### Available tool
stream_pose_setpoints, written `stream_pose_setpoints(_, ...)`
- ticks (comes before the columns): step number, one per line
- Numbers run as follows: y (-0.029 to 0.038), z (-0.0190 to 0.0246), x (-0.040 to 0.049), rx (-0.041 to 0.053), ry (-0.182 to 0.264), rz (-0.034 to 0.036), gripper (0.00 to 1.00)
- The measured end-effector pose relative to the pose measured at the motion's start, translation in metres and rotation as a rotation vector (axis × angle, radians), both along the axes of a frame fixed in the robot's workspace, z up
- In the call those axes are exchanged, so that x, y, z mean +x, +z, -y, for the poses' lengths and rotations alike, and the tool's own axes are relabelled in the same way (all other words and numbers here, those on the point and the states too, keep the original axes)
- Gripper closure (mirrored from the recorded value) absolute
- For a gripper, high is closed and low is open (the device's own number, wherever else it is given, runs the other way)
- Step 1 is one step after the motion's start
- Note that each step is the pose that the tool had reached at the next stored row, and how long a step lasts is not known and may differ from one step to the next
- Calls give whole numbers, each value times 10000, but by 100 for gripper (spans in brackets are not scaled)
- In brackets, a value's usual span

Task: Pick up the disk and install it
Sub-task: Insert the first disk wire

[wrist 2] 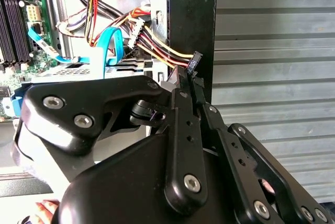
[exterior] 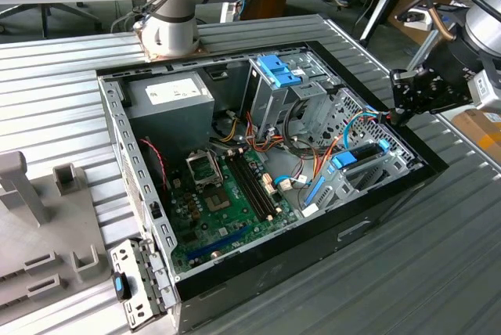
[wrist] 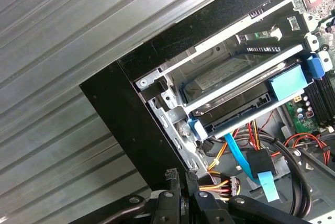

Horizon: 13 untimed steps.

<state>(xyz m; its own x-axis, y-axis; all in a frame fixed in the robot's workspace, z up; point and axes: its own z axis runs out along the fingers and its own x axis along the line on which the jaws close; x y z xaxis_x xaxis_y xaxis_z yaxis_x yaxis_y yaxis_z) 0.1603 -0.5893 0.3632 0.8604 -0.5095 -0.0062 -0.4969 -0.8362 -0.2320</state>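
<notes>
Jaws clenched at the case [wrist: 125,114] corner; the disk [wrist: 238,103] flat in its bay [wrist: 170,96], connector end facing inward.

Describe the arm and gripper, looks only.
Arm: silver-grey tubular joints with pale blue caps, and a black cable looping by the wrist. Gripper: matte black linkage bars with silver screw heads.

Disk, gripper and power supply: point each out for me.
disk [wrist: 287,81], first wrist view, blue carrier tab.
gripper [wrist 2: 188,77], second wrist view, between its fingertips.
power supply [exterior: 174,93], exterior view, white label.
</notes>
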Motion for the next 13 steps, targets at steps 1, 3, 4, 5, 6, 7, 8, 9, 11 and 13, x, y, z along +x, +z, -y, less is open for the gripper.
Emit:
stream_pose_setpoints(1,0,0,0,0,0,0,84)
stream_pose_setpoints(3,0,0,0,-1,0,0,84)
stream_pose_setpoints(4,0,1,-4,0,-1,0,84)
stream_pose_setpoints(5,2,1,-24,5,-21,0,84)
stream_pose_setpoints(6,6,1,-37,11,-38,0,84)
stream_pose_setpoints(7,9,1,-48,17,-48,0,84)
stream_pose_setpoints(8,17,0,-92,37,-77,0,84)
stream_pose_setpoints(9,20,0,-116,41,-81,2,84)
stream_pose_setpoints(11,24,1,-157,59,-84,5,84)
stream_pose_setpoints(13,27,1,-197,75,-93,6,84)
